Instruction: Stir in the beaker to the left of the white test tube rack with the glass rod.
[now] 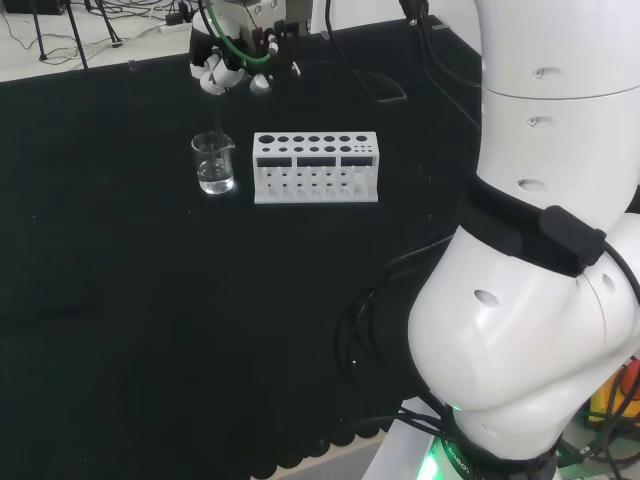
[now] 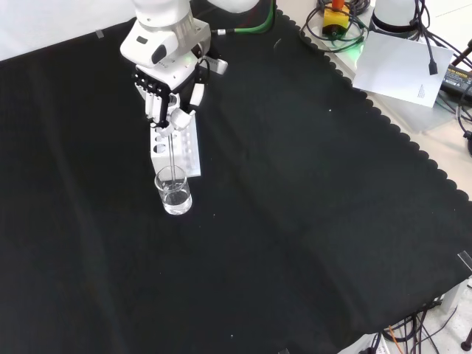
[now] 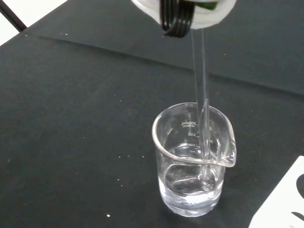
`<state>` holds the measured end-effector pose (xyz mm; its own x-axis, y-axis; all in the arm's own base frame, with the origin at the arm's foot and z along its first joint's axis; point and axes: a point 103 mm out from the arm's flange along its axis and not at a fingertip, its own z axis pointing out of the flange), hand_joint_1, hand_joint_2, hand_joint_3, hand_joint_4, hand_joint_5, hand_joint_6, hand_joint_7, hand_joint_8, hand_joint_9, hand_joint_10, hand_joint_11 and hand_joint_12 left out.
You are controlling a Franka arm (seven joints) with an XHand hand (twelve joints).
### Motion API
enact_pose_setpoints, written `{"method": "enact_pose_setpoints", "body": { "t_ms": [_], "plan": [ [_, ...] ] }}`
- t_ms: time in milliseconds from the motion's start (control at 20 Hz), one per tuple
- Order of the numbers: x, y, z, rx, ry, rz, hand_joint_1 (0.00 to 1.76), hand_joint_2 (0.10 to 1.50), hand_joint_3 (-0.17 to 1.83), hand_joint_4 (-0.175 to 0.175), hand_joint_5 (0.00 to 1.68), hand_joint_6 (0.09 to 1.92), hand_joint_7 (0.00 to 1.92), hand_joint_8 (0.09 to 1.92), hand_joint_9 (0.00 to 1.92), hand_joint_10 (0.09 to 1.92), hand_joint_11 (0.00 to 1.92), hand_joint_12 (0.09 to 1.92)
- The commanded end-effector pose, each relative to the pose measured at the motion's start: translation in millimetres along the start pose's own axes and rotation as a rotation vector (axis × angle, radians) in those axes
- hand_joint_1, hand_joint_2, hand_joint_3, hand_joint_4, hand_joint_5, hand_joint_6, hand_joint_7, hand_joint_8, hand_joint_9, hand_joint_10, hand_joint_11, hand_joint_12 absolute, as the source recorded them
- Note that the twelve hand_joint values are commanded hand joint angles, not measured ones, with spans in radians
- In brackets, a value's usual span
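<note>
The robot hand (image 2: 168,92) has its fingers curled round the top of the glass rod (image 3: 202,109), holding it upright. The rod's lower end sits in clear liquid inside the beaker (image 3: 194,161), just left of the white test tube rack (image 1: 316,167) in the head view.

— What's under me?

— My counter (image 2: 310,221), draped in black cloth that runs across nearly the whole front view, its scalloped hem cutting diagonally down the right side.

— And what rests on it?

— A clear beaker (image 2: 174,193) left of centre in the front view, a little clear liquid in its bottom. Just above it in that frame, nearly touching, the white test tube rack (image 2: 181,150). In the head view they sit side by side in the upper middle, beaker left, rack right.
</note>
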<state>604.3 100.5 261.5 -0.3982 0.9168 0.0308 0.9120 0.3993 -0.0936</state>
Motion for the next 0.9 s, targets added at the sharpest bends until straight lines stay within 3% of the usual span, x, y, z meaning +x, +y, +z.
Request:
{"method": "enact_pose_setpoints", "body": {
  "t_ms": [50, 300, 550, 900],
  "plan": [
    [35.9, 5.3, -6.8, -0.009, -0.010, -0.045, 1.30, 0.85, 0.45, -0.175, 1.13, 0.55, 1.10, 1.20, 1.75, 0.77, 1.71, 0.76],
    [38.1, 21.0, -8.1, -0.018, -0.024, -0.062, 1.30, 0.85, 0.45, -0.175, 1.13, 0.55, 1.10, 1.20, 1.75, 0.77, 1.71, 0.76],
    [10.8, 25.9, -4.5, -0.012, -0.011, -0.034, 1.30, 0.85, 0.45, -0.175, 1.13, 0.55, 1.10, 1.20, 1.75, 0.77, 1.71, 0.76],
    [-21.8, 9.1, -0.7, -0.003, -0.007, 0.021, 1.30, 0.85, 0.45, -0.175, 1.13, 0.55, 1.10, 1.20, 1.75, 0.77, 1.71, 0.76]
  ]
}}
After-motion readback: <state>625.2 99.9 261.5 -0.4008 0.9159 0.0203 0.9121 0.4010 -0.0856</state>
